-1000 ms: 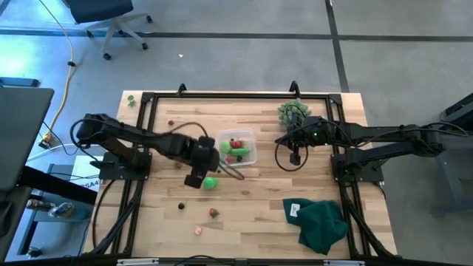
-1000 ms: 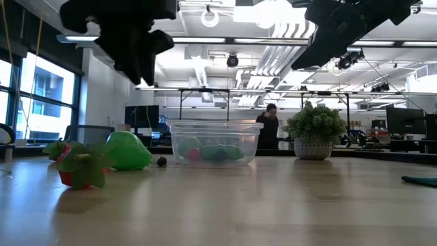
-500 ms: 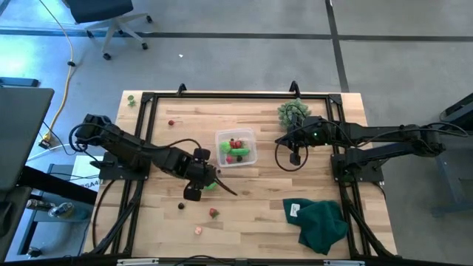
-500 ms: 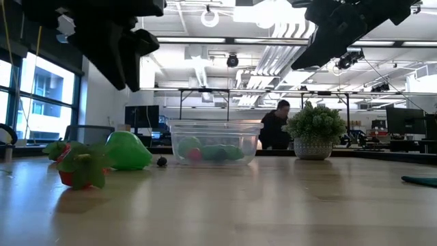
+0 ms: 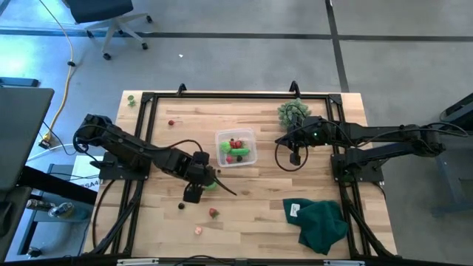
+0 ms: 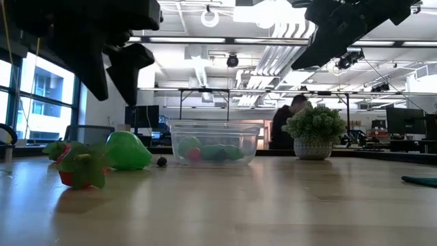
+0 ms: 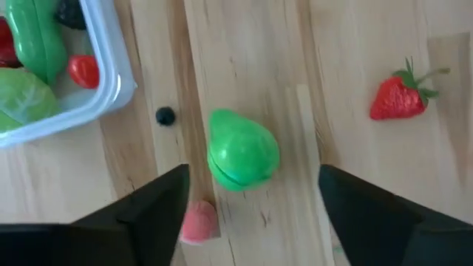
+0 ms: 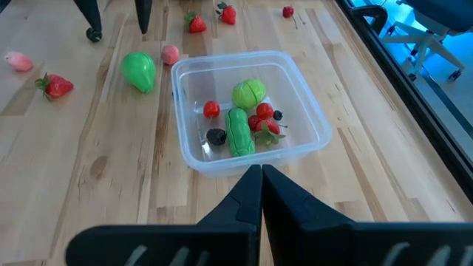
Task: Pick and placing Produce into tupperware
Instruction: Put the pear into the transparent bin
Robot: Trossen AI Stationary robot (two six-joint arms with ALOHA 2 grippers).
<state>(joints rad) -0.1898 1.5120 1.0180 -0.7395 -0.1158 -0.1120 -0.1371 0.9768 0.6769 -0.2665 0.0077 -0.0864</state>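
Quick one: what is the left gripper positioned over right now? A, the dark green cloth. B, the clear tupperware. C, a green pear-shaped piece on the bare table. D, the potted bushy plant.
C: the left gripper is open with the green pear-shaped piece between its fingers on the wood, outside the tupperware.

The tupperware [image 8: 314, 111], a clear shallow square box with rounded corners, sat upright and uncovered, holding a green elongated piece [image 8: 239, 133], a pale green ball [image 8: 249, 94], several small red pieces and two dark berries. Just outside it lay a bright green pear-shaped piece [image 7: 242, 150], with a pink piece [image 7: 199, 222] just beside that and a tiny dark berry [image 7: 165, 116] between the pear-shaped piece and the container's corner. A strawberry [image 7: 400, 100] with a green stem lay farther off, apart from the others, and a few more small red pieces were scattered elsewhere.
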